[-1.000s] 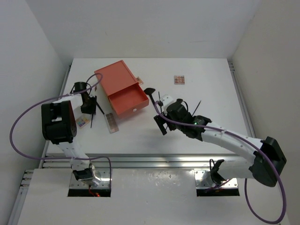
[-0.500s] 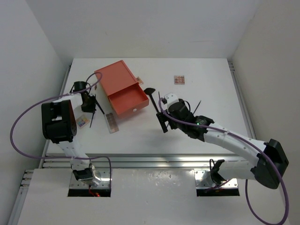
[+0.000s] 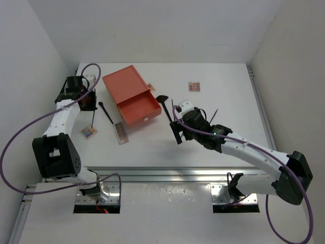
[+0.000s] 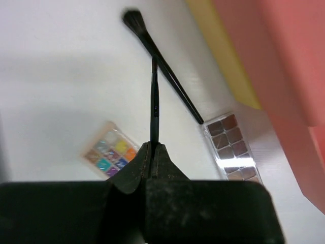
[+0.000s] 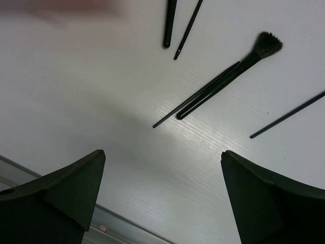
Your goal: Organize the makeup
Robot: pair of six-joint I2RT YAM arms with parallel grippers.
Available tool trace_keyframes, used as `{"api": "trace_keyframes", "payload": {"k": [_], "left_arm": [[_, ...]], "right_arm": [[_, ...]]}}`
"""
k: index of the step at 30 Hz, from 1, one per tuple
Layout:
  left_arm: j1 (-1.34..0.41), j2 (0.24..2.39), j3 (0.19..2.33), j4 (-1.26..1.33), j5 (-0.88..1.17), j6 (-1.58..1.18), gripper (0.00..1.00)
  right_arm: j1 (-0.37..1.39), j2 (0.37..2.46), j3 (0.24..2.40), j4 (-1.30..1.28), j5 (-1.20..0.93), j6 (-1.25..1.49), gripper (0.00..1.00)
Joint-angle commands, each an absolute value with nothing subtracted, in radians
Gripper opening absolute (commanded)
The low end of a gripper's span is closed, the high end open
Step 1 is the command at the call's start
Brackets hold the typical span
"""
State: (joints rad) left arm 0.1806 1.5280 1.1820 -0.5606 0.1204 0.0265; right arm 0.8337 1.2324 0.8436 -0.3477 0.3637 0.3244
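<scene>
Beside the drawer box [image 3: 129,99], left end effector [image 4: 152,147] pinches a slim stick [image 4: 154,101]; right end effector [image 5: 161,155] gapes.

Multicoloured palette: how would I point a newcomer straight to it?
Find the orange drawer box on the left half of the white table. Two flat palettes lie on its near side; the small multicoloured square palette is the leftmost. Unlike the long pink-brown palette beside it, its squares are bright and mixed.

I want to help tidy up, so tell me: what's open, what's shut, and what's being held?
Drawer: pulled open, nothing seen inside.
Left gripper: shut on a slim black stick.
Right gripper: open, holding nothing.
Multicoloured palette: lying flat, not held.
</scene>
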Motion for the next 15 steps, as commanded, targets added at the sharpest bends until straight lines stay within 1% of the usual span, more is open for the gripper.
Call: {"api": "trace_keyframes", "payload": {"k": [1,3,4,5,6,8,9,15], "left_arm": [[0.192,1.447,1.261,-0.617,0.063,0.066,0.0],[0.172,1.428,1.305,-0.617,0.13,0.086,0.0],[0.149,1.428,1.36,-0.617,0.153,0.109,0.0],[0.091,1.428,1.391,-0.617,0.196,0.109,0.0],[0.057,1.428,1.454,-0.617,0.21,0.121,0.0],[-0.013,1.455,1.505,-0.607,0.222,0.152,0.0],[-0.084,1.471,1.522,-0.597,0.222,0.17,0.0],[-0.282,1.598,1.532,-0.523,0.233,0.285,0.0]], "right_arm": [[0.833,1.204,0.859,-0.33,0.348,0.311,0.96],[0.833,1.198,0.851,-0.325,0.348,0.305,0.96],[0.833,1.195,0.845,-0.322,0.345,0.302,0.96],[0.83,1.196,0.845,-0.321,0.342,0.302,0.96],[0.821,1.198,0.845,-0.315,0.327,0.302,0.96],[0.805,1.201,0.848,-0.314,0.284,0.308,0.97],[0.795,1.204,0.85,-0.319,0.278,0.31,0.97],[0.781,1.216,0.847,-0.331,0.239,0.327,0.97]]}}
